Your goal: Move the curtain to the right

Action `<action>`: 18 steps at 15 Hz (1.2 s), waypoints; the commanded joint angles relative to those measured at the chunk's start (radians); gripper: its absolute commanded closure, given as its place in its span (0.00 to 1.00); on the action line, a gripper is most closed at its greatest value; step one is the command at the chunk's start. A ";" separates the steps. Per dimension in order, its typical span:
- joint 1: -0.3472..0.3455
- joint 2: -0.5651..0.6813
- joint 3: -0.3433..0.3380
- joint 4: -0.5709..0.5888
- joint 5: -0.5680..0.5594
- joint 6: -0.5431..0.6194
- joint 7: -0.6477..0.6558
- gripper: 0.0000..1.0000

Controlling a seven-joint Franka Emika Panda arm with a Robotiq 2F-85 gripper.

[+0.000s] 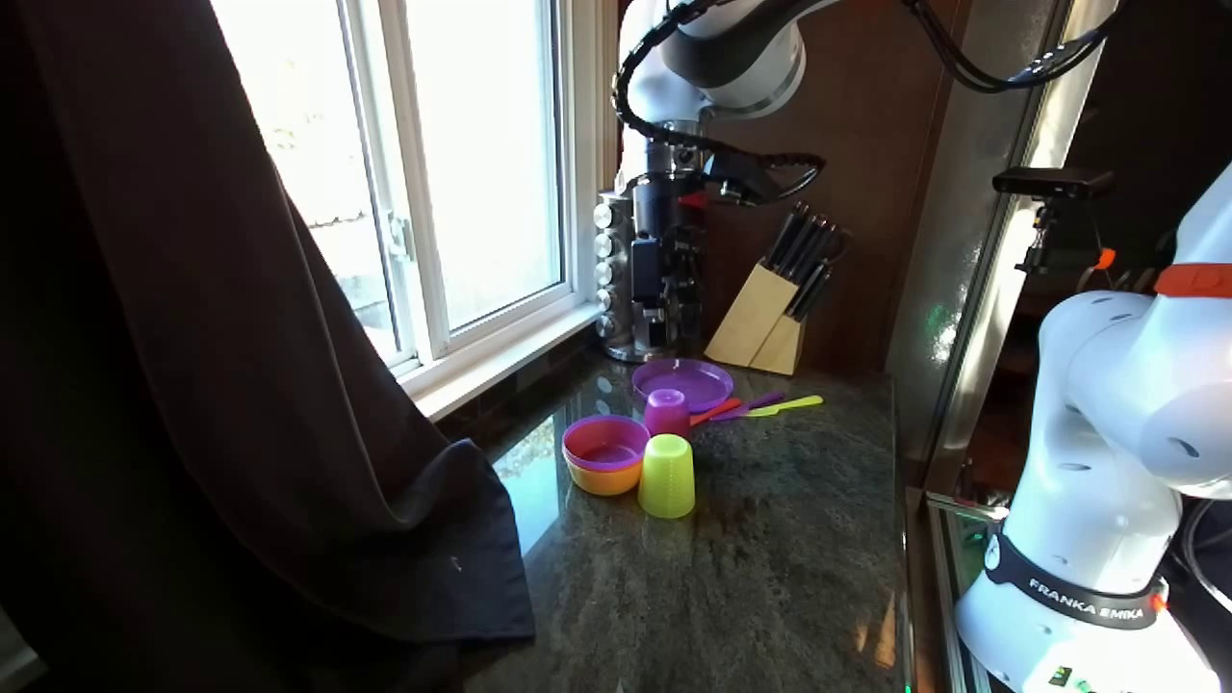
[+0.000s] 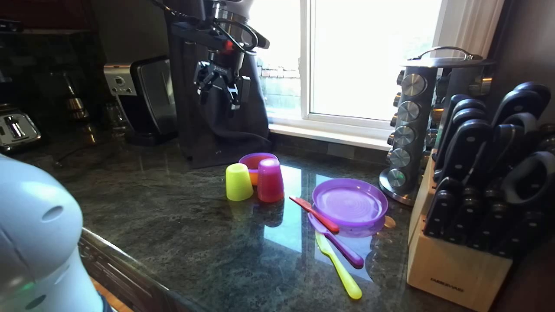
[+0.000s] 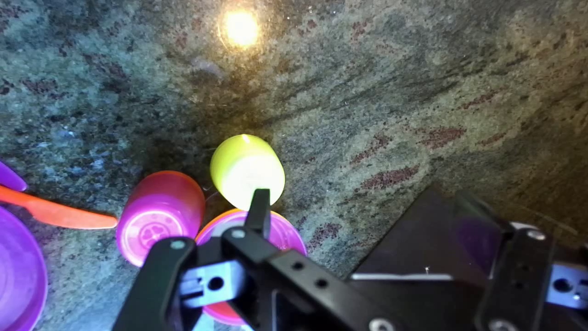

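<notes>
The curtain (image 1: 221, 337) is a large dark drape with long folds. In an exterior view it fills the left side, and its lower corner lies on the countertop. In an exterior view it also hangs left of the window (image 2: 217, 138), behind my gripper (image 2: 219, 97). In the wrist view a dark corner of the curtain (image 3: 409, 239) lies below and between my fingers. My gripper (image 3: 370, 202) is open, points down and has nothing between its fingertips. It also shows above the counter near the spice rack in an exterior view (image 1: 664, 327). The upper curtain is out of view.
A lime cup (image 2: 239, 182), a pink cup (image 2: 271, 180) and stacked bowls (image 1: 606, 457) stand near the curtain's corner. A purple plate (image 2: 349, 202) and plastic knives lie beyond. A spice rack (image 2: 412, 125), a knife block (image 1: 756, 318) and a coffee machine (image 2: 149, 95) stand around.
</notes>
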 commanded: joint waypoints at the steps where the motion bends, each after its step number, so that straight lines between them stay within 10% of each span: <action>1: -0.017 0.001 0.015 0.002 0.004 -0.003 -0.004 0.00; 8: 0.011 0.009 0.124 0.177 -0.107 -0.009 0.059 0.00; 18: 0.027 -0.112 0.221 0.257 -0.139 0.327 0.157 0.00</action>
